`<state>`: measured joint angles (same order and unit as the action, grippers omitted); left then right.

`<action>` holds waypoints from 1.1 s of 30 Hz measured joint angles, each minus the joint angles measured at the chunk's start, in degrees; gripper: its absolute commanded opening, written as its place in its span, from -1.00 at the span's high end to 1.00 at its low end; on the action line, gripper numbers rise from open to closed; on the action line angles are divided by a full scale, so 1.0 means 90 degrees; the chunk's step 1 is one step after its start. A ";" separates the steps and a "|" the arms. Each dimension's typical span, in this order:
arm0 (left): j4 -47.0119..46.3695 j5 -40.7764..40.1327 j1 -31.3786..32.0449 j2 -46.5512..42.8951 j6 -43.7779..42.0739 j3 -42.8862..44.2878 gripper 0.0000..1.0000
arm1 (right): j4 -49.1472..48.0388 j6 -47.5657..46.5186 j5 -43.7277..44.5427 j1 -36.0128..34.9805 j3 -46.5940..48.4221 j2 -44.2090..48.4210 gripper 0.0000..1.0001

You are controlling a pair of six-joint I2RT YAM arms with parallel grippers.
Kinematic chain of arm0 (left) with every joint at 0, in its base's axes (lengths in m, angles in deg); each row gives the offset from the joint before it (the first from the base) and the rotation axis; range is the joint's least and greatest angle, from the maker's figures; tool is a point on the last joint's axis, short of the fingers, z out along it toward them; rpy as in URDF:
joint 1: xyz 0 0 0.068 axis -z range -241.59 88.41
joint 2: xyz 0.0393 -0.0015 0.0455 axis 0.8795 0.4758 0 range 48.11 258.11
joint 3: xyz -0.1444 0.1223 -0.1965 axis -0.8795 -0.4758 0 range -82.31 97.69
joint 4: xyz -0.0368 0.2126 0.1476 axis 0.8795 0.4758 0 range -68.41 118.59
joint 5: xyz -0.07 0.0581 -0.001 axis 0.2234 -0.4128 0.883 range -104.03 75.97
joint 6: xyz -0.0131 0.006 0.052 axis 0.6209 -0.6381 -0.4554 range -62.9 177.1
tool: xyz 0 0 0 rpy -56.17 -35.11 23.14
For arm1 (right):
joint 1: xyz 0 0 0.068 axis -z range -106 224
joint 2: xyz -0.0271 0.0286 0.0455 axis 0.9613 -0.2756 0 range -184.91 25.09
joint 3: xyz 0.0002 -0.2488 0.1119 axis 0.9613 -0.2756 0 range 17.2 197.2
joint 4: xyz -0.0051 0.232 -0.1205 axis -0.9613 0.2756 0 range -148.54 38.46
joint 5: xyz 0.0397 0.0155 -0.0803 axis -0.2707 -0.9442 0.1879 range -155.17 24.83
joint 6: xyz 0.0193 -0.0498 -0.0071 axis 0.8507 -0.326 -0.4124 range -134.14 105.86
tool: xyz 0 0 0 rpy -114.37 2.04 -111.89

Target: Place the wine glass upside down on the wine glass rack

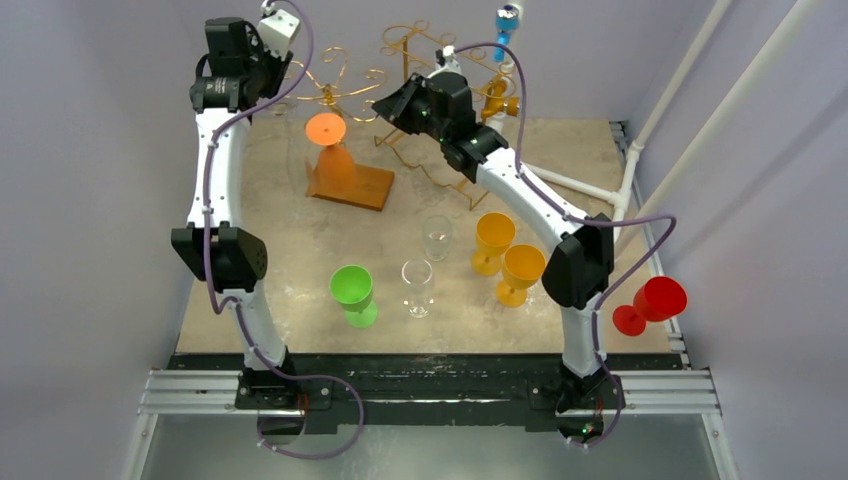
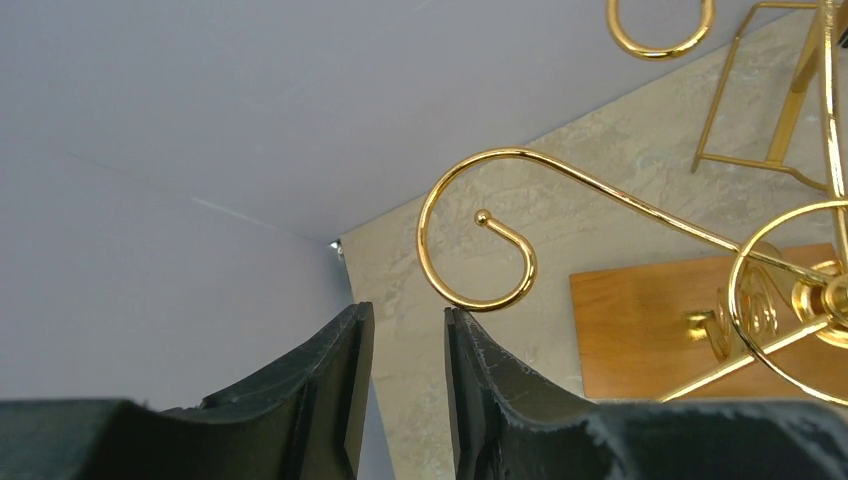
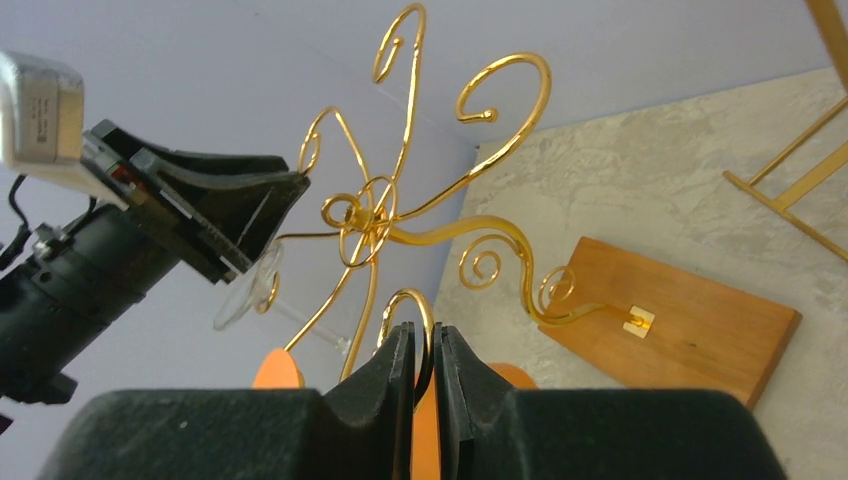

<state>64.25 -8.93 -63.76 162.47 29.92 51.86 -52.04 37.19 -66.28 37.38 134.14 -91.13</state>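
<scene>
At the left gripper (image 2: 405,315): jaws parted by a narrow gap, pinching nothing, tips near a curl of the gold scrolled wire rack (image 2: 822,298). At the right gripper (image 3: 425,328): jaws pressed almost together, nipping 1 thin looped arm of that rack. For the clear stemmed wine glass (image 3: 245,297): foot up at a rack arm, just beside the left gripper's tip; touching or not, cannot tell. Nearby, hung foot-up, 1 orange plastic wine glass (image 1: 325,128) above the wooden base (image 1: 352,185).

Green goblet (image 1: 352,287) upright on table (image 1: 570,150); red goblet (image 1: 660,298) on table near right edge.
</scene>
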 measured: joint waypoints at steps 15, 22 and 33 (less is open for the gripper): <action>-0.0398 -0.0221 -0.0022 0.0330 -0.0151 0.0296 0.31 | -0.0250 0.0175 -0.0044 -0.0381 -0.0425 0.0226 0.62; -0.0571 -0.0204 0.0056 0.0379 -0.0223 0.0374 0.31 | -0.0257 0.0209 -0.0194 -0.0629 -0.0493 0.0262 0.29; -0.0690 -0.0163 0.0138 0.0381 -0.0274 0.0374 0.05 | -0.0053 -0.0090 -0.0398 -0.0656 -0.0653 0.0561 -0.98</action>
<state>58.04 -10.39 -62.52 165.90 27.45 55.23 -52.52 36.38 -69.86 31.48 128.27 -86.09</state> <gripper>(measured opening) 0.386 0.923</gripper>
